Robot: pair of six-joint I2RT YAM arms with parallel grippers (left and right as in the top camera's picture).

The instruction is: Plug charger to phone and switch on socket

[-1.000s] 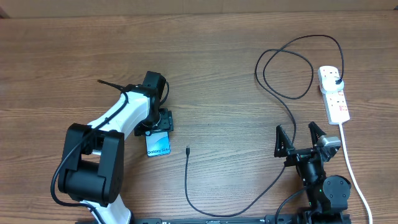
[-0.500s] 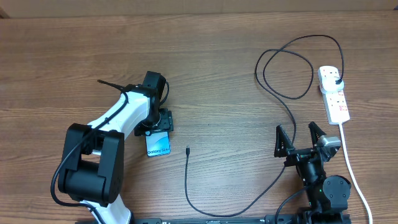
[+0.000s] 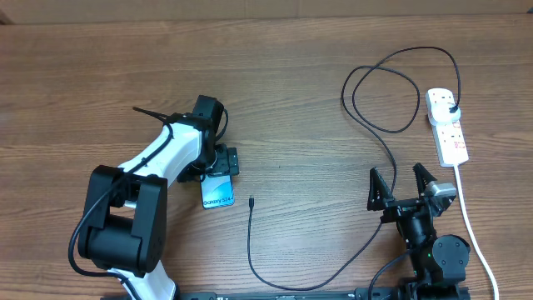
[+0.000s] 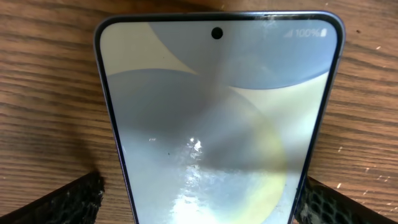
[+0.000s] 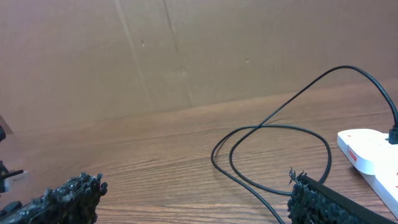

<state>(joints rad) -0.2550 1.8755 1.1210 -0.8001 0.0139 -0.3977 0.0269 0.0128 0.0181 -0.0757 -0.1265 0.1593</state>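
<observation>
Seeing my left gripper (image 3: pixel 221 170) spread wide astride the phone (image 3: pixel 217 197), not gripping it; right gripper (image 3: pixel 397 176) wide, holding nothing.

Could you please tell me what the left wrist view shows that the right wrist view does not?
Only the left wrist: the slim smartphone with a lit blue-grey screen, lying between the fingers. Only the right wrist: the thin black charger cable looping beside the white power strip, and a brown cardboard wall. Both: the wooden table and black gripper fingers at the bottom corners.
</observation>
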